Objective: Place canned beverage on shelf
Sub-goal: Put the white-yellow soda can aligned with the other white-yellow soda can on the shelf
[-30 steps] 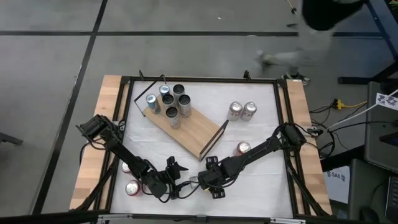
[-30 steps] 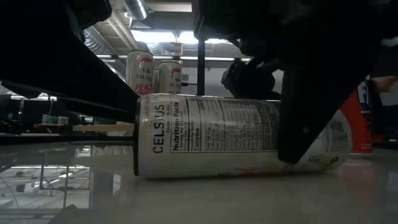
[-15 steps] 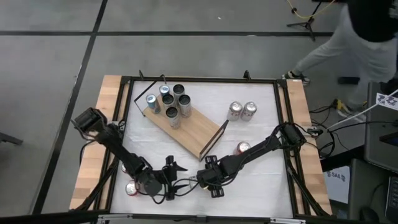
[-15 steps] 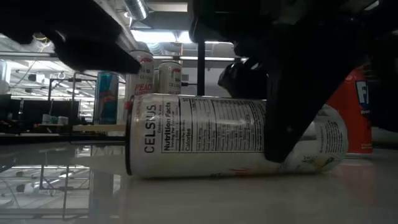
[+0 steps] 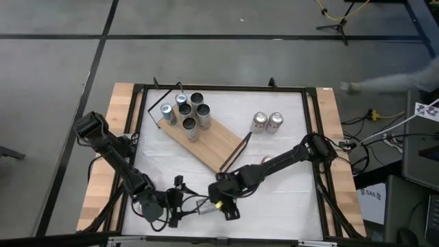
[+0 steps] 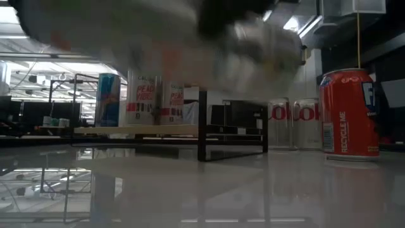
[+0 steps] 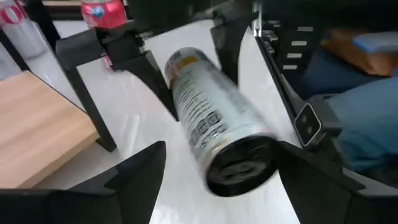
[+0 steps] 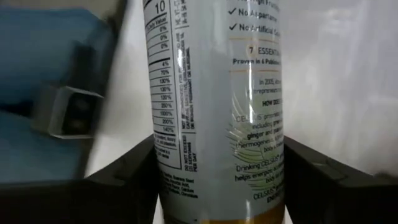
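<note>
A white Celsius can hangs on its side above the table's near middle, with my right gripper shut on it. In the high view the can lies between the two grippers. My left gripper is open. Its fingers stand on either side of the can's dark near end with a gap showing. The shelf, a light wooden board on a black frame, stands slantwise at the middle. Several cans stand upright on its far left end. My right gripper pinches the can's round wall between its two fingers, near the end that faces away from my left gripper. The fingers slant down from the table's right and lie across the can. The can is lifted clear of the table, its long axis roughly level.
Two silver cans stand right of the shelf. A red can stands nearer, partly under my right arm. The black table frame runs along the edges. A person moves past the far right corner.
My right gripper has shut on the can, which lay on its side on the table, and has raised it clear. Before that the can slid a little along the table. My left gripper has risen and drawn back toward the table's near left, staying open.
</note>
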